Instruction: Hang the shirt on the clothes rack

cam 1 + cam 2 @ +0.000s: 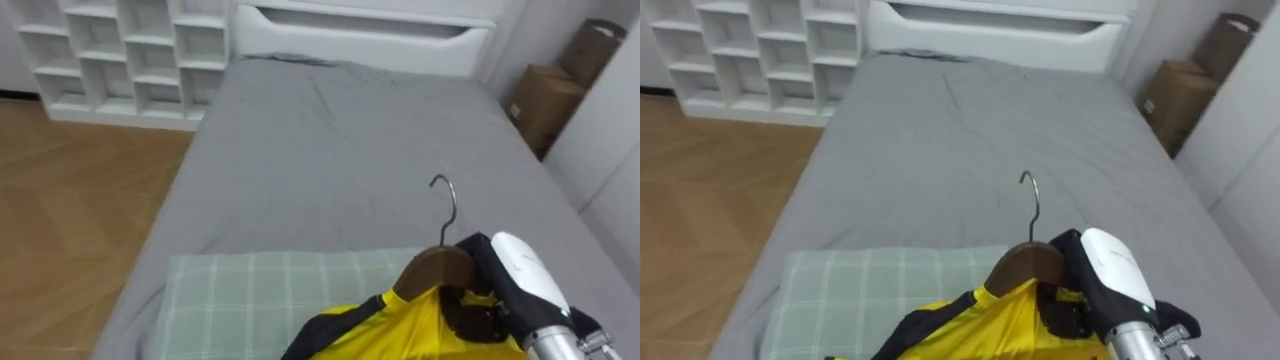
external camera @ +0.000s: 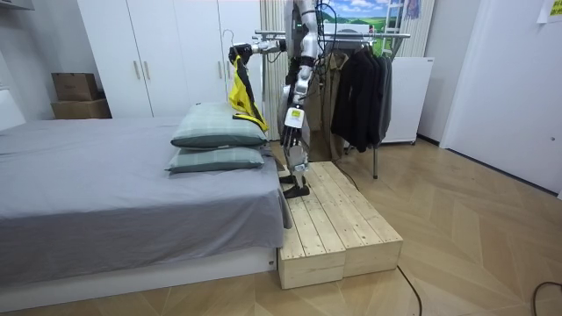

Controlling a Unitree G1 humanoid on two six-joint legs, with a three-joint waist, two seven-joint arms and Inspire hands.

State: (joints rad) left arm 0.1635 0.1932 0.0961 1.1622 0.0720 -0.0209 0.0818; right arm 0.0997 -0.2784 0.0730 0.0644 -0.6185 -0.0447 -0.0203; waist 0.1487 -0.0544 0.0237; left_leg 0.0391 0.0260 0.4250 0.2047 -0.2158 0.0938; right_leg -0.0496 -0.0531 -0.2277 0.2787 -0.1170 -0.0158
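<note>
The bed [image 1: 330,150] runs up to its headboard. At its near end lies a checked pillow [image 1: 250,290], cut off below. A wooden platform [image 2: 338,219] beside the bed carries the robot. The yellow garment [image 1: 410,325] hangs above the pillow, its lower part out of frame. The right hand [image 1: 478,292] has its fingers wrapped round the hanger [image 1: 438,266], partly hiding it. The left hand [image 2: 294,112] hangs at the robot's side; its state cannot be told.

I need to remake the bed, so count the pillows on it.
2. They are stacked at the end of the bed nearest the robot: the checked pillow on top, the lower pillow under it. None seems hidden.
</note>
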